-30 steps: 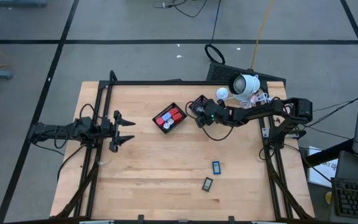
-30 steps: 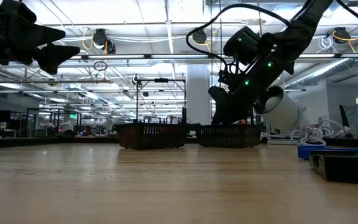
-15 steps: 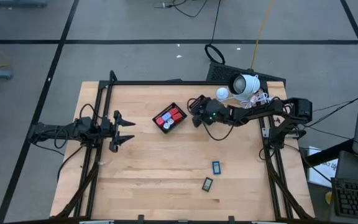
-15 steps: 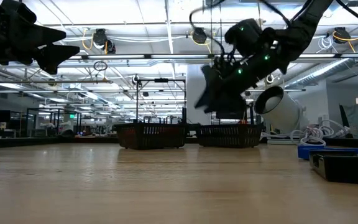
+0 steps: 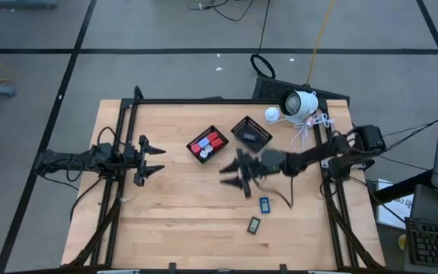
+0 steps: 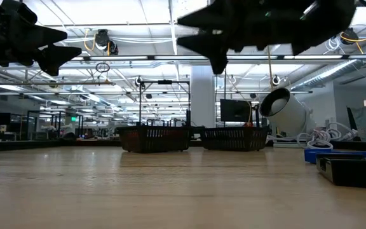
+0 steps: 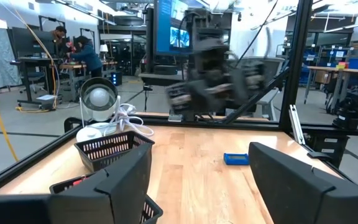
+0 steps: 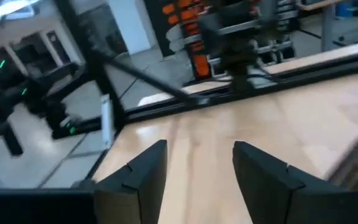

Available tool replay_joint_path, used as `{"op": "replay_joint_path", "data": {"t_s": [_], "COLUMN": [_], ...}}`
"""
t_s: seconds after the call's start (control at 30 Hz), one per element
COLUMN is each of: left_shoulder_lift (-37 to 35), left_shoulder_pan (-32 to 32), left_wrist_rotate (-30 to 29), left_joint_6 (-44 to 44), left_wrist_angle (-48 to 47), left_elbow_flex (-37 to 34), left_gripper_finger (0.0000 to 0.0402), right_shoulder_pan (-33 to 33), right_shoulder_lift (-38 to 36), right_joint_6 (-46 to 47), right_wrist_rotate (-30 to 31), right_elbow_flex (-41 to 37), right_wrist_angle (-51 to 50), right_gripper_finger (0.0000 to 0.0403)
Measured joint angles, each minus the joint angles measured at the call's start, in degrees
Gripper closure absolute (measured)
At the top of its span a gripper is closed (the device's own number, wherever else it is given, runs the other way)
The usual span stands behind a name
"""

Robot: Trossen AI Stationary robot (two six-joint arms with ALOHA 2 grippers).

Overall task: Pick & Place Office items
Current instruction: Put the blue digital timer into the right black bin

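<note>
Both grippers are open and hold nothing. My left gripper [image 5: 160, 160] hovers over the table's left part. My right gripper [image 5: 225, 176] is blurred, hanging over the middle of the table, just near of the two black mesh baskets. One basket [image 5: 207, 144] holds red blocks and a pale blue block. The other basket [image 5: 252, 133] stands to its right. One blue and one black flat rectangle lie flat on the wood, one [image 5: 265, 204] nearer the right gripper, one [image 5: 254, 224] toward the near edge. The small white bits show in the basket with the red blocks.
A white lamp with a coil of white cable sits at the far right corner. Black frame rails [image 5: 120, 137] run along the table's left, far and right sides. In the left wrist view, people stand at desks far beyond the table.
My right gripper has swung from above the right-hand basket toward the table's near edge and somewhat left, over the table's middle. It moves fast and shows blurred. The left arm has kept still.
</note>
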Motion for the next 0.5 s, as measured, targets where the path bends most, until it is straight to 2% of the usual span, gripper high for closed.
{"op": "replay_joint_path", "data": {"t_s": [0.17, 0.23, 0.3, 0.37, 0.43, 0.5], "left_shoulder_lift": [-0.01, -0.02, 0.00, 0.00, -0.02, 0.00], "left_shoulder_pan": [-0.02, 0.00, -0.02, -0.02, -0.01, -0.02], "left_wrist_rotate": [-0.01, 0.00, 0.00, 0.00, -0.01, 0.00], "left_joint_6": [0.00, 0.00, 0.00, 0.00, 0.00, 0.00], "left_wrist_angle": [0.00, 0.00, 0.00, 0.00, 0.00, 0.00], "left_elbow_flex": [0.00, 0.00, 0.00, 0.00, 0.00, 0.00], "left_gripper_finger": [0.0120, 0.0119, 0.0121, 0.0125, 0.0129, 0.0132], "right_shoulder_pan": [9.10, 12.41, 15.62, 18.32, 20.44, 21.71], "right_shoulder_lift": [0.02, 0.00, 0.00, 0.03, 0.06, 1.12], "right_joint_6": [-0.57, -0.73, -1.19, -0.42, 2.95, 8.60], "right_wrist_rotate": [6.09, 8.64, 12.69, 17.35, 21.21, 22.77], "right_elbow_flex": [2.41, 5.12, 9.31, 14.63, 19.66, 23.08], "right_wrist_angle": [-1.72, -8.04, -20.03, -36.16, -52.19, -64.13], "right_gripper_finger": [0.0198, 0.0178, 0.0158, 0.0141, 0.0130, 0.0126]}}
